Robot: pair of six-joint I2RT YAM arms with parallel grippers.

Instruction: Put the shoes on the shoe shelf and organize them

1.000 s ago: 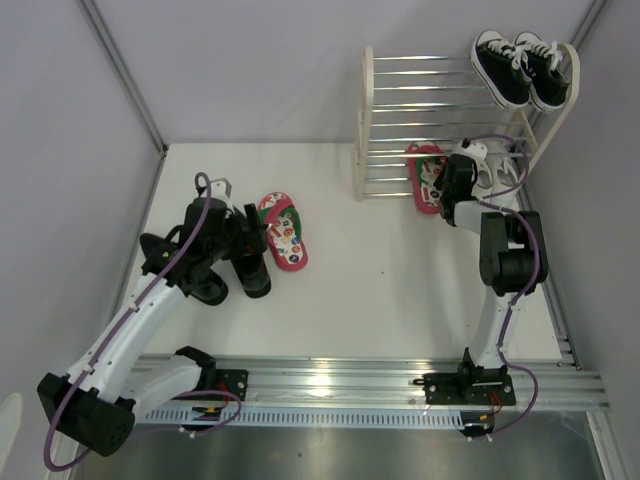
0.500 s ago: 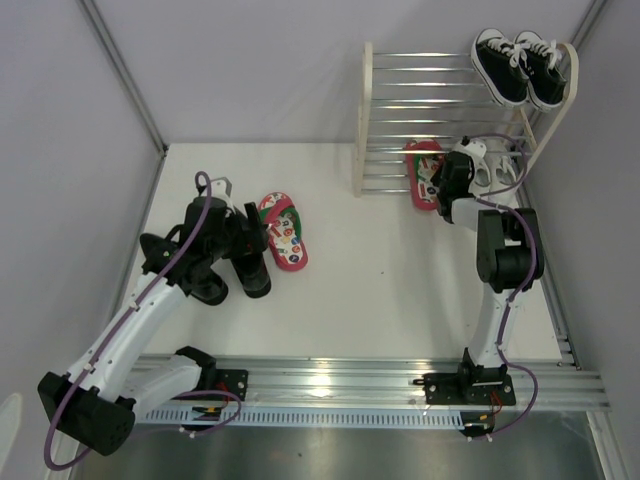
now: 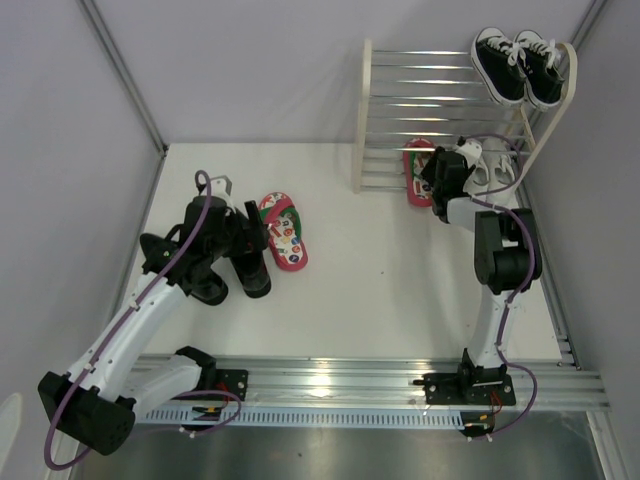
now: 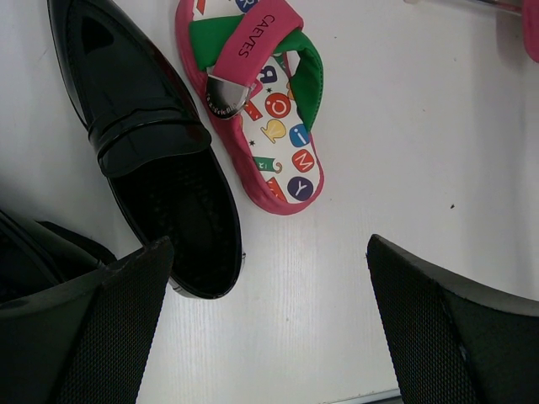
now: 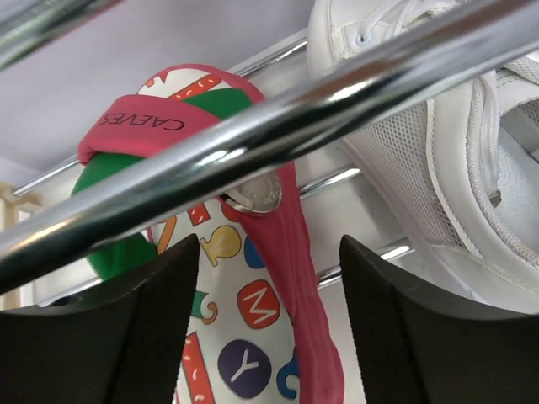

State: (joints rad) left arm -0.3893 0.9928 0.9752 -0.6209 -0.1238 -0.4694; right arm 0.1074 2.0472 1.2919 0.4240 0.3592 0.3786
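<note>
from above, my right arm (image 3: 497, 250) covers part of the flip-flop (image 3: 413, 175) and white sneakers (image 3: 492, 170) on the shoe shelf's (image 3: 366, 120) lower tier, and my left arm (image 3: 150, 300) hides part of the black dress shoes (image 3: 255, 281). on the right wrist view a blurred bar (image 5: 278, 126) crosses that flip-flop and one sneaker runs off the edge. the left wrist view crops one dress shoe's toe.

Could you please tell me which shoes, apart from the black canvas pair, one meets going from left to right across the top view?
Dress shoes → loose flip-flop → shelved flip-flop → white sneakers.
</note>
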